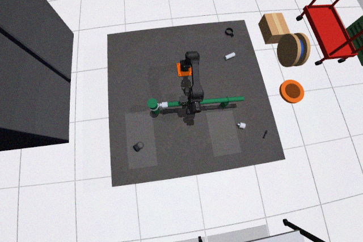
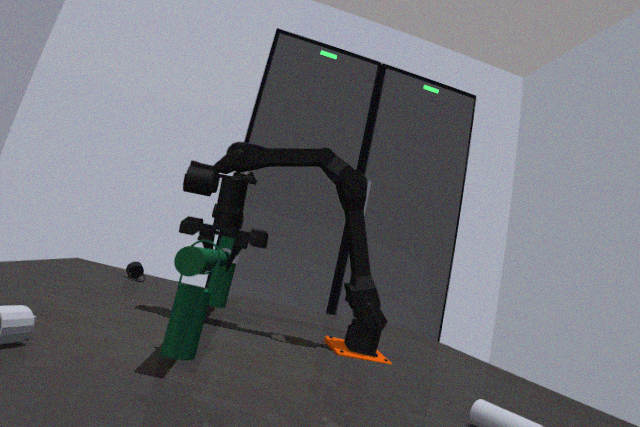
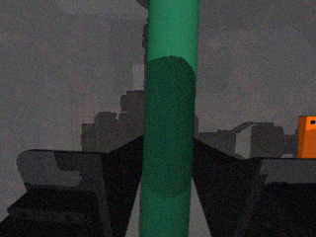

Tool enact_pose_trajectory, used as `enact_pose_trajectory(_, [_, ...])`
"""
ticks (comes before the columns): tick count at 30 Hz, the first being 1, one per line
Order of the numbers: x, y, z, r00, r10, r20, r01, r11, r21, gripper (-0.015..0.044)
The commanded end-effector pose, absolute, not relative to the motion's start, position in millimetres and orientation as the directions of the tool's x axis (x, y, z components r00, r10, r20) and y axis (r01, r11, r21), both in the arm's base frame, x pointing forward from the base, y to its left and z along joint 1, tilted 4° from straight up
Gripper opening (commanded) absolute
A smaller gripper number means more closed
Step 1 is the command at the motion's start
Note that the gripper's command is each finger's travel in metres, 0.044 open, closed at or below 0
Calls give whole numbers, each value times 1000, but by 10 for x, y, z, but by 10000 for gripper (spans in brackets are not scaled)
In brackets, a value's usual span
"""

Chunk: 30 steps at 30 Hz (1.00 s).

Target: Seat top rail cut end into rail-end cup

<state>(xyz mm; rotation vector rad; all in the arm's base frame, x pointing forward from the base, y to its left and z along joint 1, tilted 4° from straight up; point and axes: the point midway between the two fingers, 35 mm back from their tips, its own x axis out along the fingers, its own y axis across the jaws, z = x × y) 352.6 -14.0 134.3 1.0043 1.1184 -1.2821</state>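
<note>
The green rail lies level, passing through the loop cap on the short post. Its far end meets the mouth of the white rail-end cup with no visible gap; how deep it sits inside cannot be told. The cup hangs from the pale brace band, high on the big post, just under the green post cap. My gripper is shut on the rail from above, between cup and loop cap.
On the dark mat lie a black ring clamp, a white cylinder, a loose white cup, a small black bolt and a dark round part. My base stands on an orange plate.
</note>
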Motion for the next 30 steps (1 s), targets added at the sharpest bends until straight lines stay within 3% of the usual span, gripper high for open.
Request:
enact_pose_trajectory(1, [3530,-171,1355,-30,-205,-978,998,53,-42,0])
enact_pose_trajectory(30, [3534,-182,1342,-33,-197,-980,998,55,-45,0])
